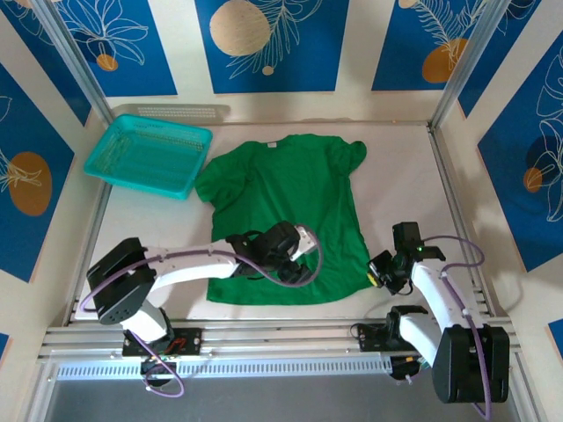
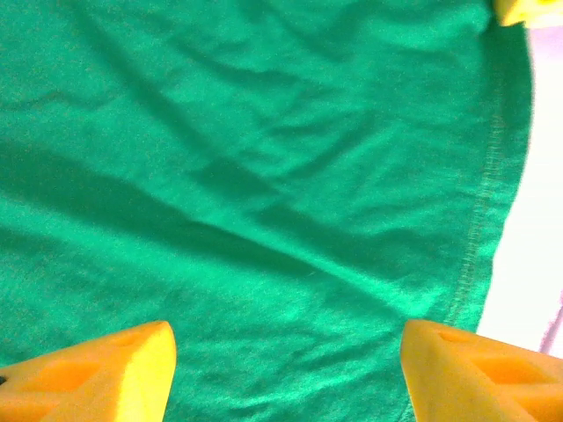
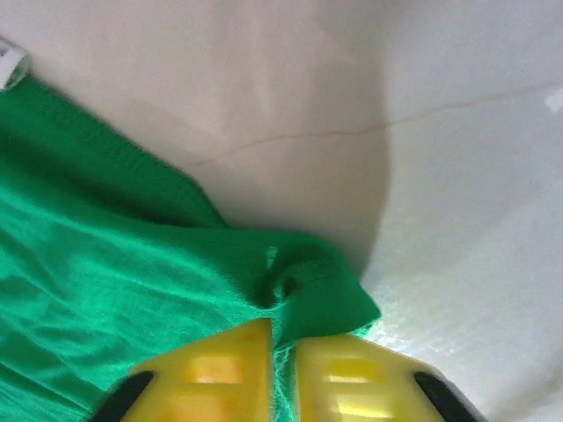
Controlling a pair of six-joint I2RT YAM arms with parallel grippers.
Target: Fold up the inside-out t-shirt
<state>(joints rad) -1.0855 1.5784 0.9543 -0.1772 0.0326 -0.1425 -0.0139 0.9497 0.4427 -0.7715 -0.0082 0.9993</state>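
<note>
The inside-out t-shirt [image 1: 281, 189] is bright green and lies spread flat on the white table, collar at the far side with a small pale label [image 1: 273, 143]. My left gripper [image 1: 299, 264] hovers open over the shirt's lower middle. In the left wrist view its yellow fingers [image 2: 114, 369] stand wide apart above wrinkled cloth [image 2: 264, 176], near the stitched hem [image 2: 479, 220]. My right gripper [image 1: 380, 272] is at the shirt's near right corner. In the right wrist view it [image 3: 283, 334] is shut on that bunched corner [image 3: 321, 286], with cloth pinched between the yellow pads.
A teal plastic mesh basket [image 1: 149, 156] stands at the back left, just beside the shirt's left sleeve. Bare white table [image 1: 405, 176] lies right of the shirt. Metal rails [image 1: 453, 202] run along the table's right side and near edge.
</note>
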